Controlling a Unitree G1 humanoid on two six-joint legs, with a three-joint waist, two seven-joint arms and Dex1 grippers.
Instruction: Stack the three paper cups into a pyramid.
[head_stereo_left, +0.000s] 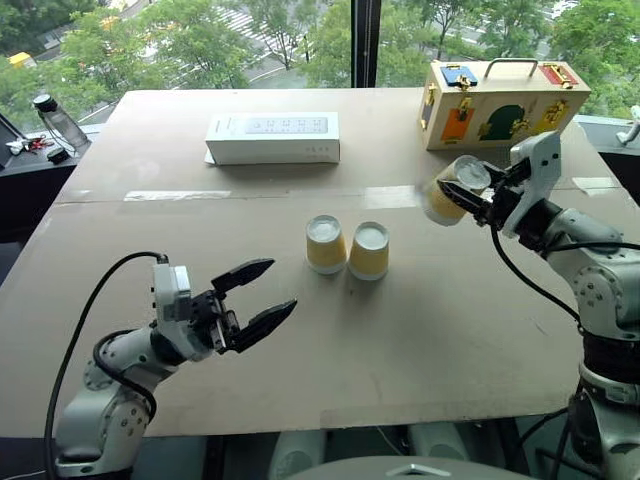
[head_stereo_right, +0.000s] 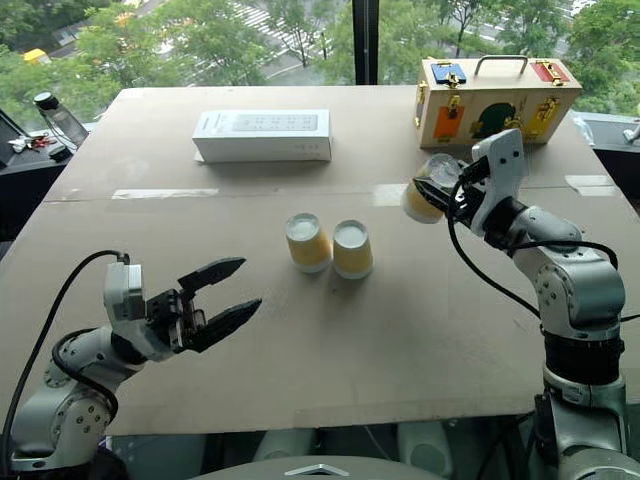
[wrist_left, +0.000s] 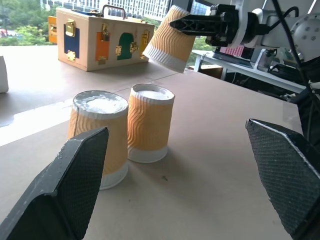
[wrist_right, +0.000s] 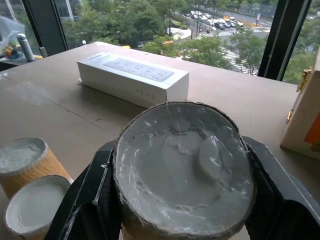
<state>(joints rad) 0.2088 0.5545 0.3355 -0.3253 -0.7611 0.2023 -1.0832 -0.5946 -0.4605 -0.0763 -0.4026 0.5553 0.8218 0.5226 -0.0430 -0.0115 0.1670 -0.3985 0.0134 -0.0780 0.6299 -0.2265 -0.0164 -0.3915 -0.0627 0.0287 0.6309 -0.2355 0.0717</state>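
Right gripper jaws pinch the third cup, held tilted in the air, right of and beyond the two base cups touching upside down mid-desk. Left gripper jaws spread, idle nearer.

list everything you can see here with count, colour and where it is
paper cups on the table: 2, yellow-tan with white rims, upside down side by side at mid-table
held paper cup: 1, yellow-tan, tilted in the air to the right of the pair
white box: 1, white, far side, left of centre
wooden latch box: 1, tan with coloured panels, far right
bottle: 1, clear with dark cap, off the table's far left
table: 1, tan
left gripper: 1, black, open, near left
right gripper: 1, black, shut on held paper cup
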